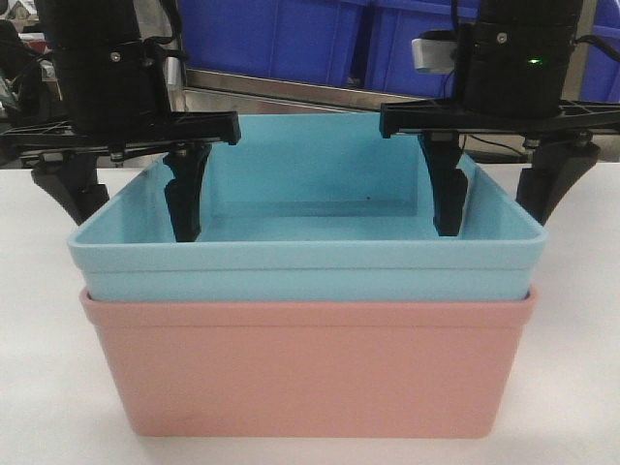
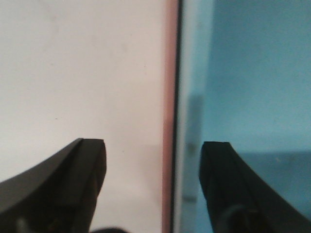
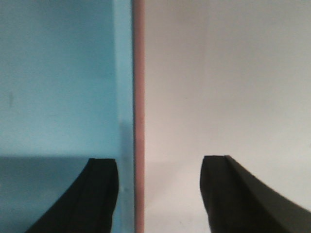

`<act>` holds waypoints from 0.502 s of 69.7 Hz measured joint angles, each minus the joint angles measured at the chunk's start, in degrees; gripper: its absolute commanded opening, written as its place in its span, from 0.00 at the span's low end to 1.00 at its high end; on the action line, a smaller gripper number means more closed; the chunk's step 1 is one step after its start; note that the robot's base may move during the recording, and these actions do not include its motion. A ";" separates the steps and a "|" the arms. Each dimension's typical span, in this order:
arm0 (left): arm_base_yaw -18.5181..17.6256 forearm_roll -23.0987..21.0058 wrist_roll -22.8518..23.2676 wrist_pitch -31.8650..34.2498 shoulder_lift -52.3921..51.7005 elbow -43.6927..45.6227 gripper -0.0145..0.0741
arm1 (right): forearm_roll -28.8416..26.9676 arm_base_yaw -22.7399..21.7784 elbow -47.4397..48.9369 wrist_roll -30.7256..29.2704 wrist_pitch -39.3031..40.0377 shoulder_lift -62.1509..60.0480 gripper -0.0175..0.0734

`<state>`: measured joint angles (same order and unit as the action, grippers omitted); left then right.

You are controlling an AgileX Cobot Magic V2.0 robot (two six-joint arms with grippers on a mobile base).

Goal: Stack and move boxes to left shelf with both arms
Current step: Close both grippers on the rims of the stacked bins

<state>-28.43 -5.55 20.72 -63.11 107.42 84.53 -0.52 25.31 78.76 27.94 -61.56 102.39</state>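
Observation:
A light sky-blue box (image 1: 310,266) sits nested inside a salmon-pink box (image 1: 310,373) on the white table (image 1: 39,387). My left gripper (image 1: 126,199) is open and straddles the stack's left wall, with one finger (image 1: 184,199) inside the blue box and the other outside. In the left wrist view, the left gripper (image 2: 153,144) has the pink rim (image 2: 169,97) and the blue wall (image 2: 194,97) between its fingers. My right gripper (image 1: 499,199) is open and straddles the right wall in the same way. In its wrist view, the right gripper (image 3: 159,161) spans the pink rim (image 3: 139,97). The left shelf is out of view.
Dark blue storage bins (image 1: 281,39) stand behind the table above a metal rail (image 1: 291,89). White tabletop shows on both sides of the stack.

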 measured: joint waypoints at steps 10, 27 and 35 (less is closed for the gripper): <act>-0.21 -0.32 0.00 0.00 0.00 0.00 0.50 | -0.09 1.07 0.00 0.00 0.20 0.00 0.72; -0.41 -0.77 0.00 0.00 0.51 0.00 0.50 | -0.55 1.92 0.00 0.00 1.14 0.00 0.72; -0.94 -0.77 0.00 0.12 0.60 0.00 0.50 | -0.55 1.92 0.00 0.00 1.14 0.00 0.72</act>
<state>-29.37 -6.31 20.72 -62.99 108.02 84.53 -1.07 27.23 78.76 27.94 -60.42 102.39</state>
